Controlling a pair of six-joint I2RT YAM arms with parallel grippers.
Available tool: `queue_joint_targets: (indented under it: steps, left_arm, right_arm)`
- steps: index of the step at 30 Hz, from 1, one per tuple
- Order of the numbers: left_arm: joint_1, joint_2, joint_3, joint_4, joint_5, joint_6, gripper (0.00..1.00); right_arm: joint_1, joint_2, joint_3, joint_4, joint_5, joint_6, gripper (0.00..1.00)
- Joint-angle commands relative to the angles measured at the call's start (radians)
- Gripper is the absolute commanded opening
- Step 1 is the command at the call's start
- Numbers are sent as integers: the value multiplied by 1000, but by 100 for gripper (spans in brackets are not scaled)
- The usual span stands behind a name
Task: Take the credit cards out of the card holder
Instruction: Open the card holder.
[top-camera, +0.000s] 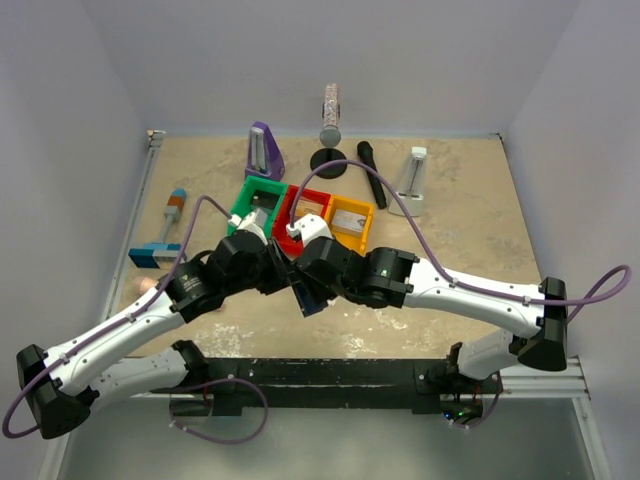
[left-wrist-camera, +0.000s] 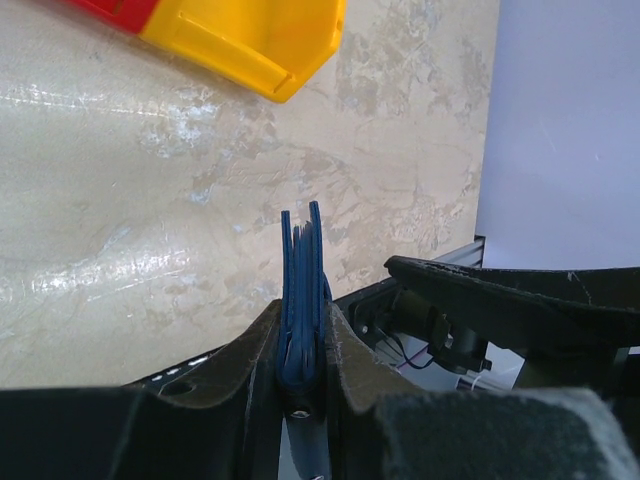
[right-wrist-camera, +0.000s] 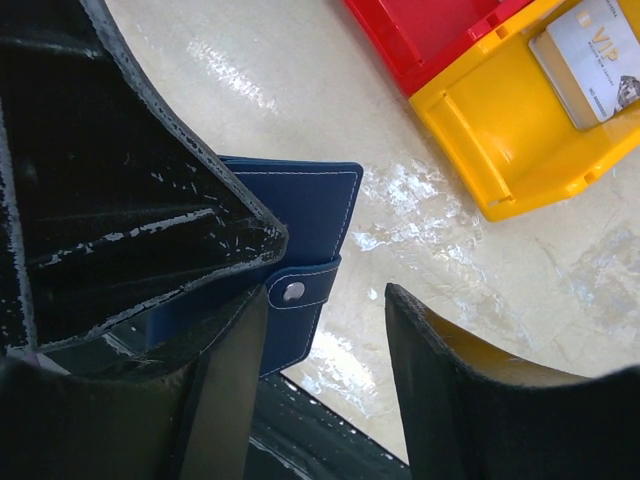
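Observation:
The card holder (top-camera: 309, 298), a dark navy wallet, is held up well above the table between the two arms. In the left wrist view it stands edge-on (left-wrist-camera: 301, 270), and my left gripper (left-wrist-camera: 302, 322) is shut on its lower part. The right wrist view shows its flat face (right-wrist-camera: 305, 205) and its strap with the silver snap (right-wrist-camera: 293, 291). My right gripper (right-wrist-camera: 326, 300) is open, the strap lying between its jaws close against the left finger (right-wrist-camera: 225, 380). The credit cards are hidden; only blue layered edges show at the holder's top.
Green (top-camera: 243, 203), red (top-camera: 292, 200) and yellow (top-camera: 352, 233) bins stand just behind the grippers; a pale card printed VIP (right-wrist-camera: 590, 55) lies in the yellow bin (right-wrist-camera: 500, 150). Farther back are a purple stand (top-camera: 263, 152), a black microphone (top-camera: 370, 175) and, at left, a blue brush-like tool (top-camera: 155, 255).

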Motion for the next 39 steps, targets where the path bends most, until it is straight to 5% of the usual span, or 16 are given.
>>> queue_joint_targets:
  steps: [1, 23, 39]
  left_arm:
    - [-4, -18, 10, 45, 6, -42, 0]
    - [-4, -28, 4, 71, 27, -60, 0]
    - [-4, -28, -25, 138, 98, -53, 0]
  right_arm:
    - [4, -35, -1, -9, 33, 15, 56]
    - [29, 3, 8, -39, 48, 29, 59]
    - [24, 53, 48, -88, 97, 22, 35]
